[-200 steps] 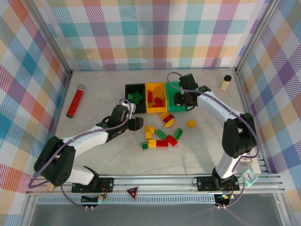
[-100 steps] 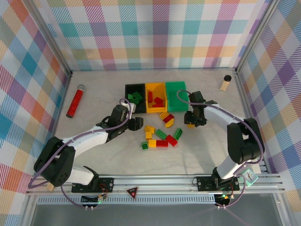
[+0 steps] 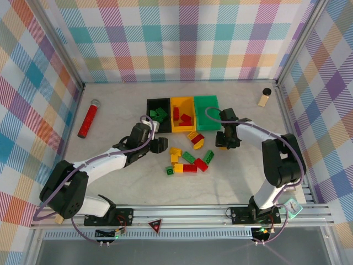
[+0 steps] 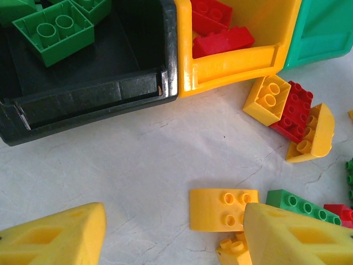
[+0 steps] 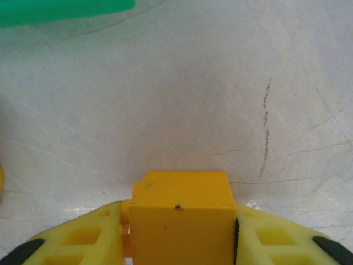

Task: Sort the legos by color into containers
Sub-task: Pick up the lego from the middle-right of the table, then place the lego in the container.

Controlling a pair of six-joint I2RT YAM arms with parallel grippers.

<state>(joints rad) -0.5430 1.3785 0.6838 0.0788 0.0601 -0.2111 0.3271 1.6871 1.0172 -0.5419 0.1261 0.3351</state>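
Note:
Three bins stand in a row: black [image 3: 165, 105] holding green legos [image 3: 158, 114], yellow-orange [image 3: 182, 100] holding red legos [image 3: 183, 117], and green [image 3: 206, 105]. Loose red, yellow and green legos [image 3: 189, 157] lie in front of them. My right gripper [image 3: 225, 141] is right of the pile, below the green bin, shut on a yellow brick [image 5: 182, 212] low over the table. My left gripper [image 4: 174, 232] stands open left of the pile, and a curved yellow brick [image 4: 220, 208] lies by its right finger [image 4: 298, 234]. The black bin's wall [image 4: 94, 102] and the yellow bin's wall [image 4: 231, 66] are just ahead.
A long red cylinder with a grey cap [image 3: 88, 118] lies at the far left. A small tan bottle with a black cap [image 3: 265, 97] stands at the back right. Plaid walls close in three sides. Bare tabletop [image 3: 248, 171] spreads to the right of the pile.
My right gripper has come away from over the green bin, down to the lone yellow brick, and has shut on it. The left arm has not moved.

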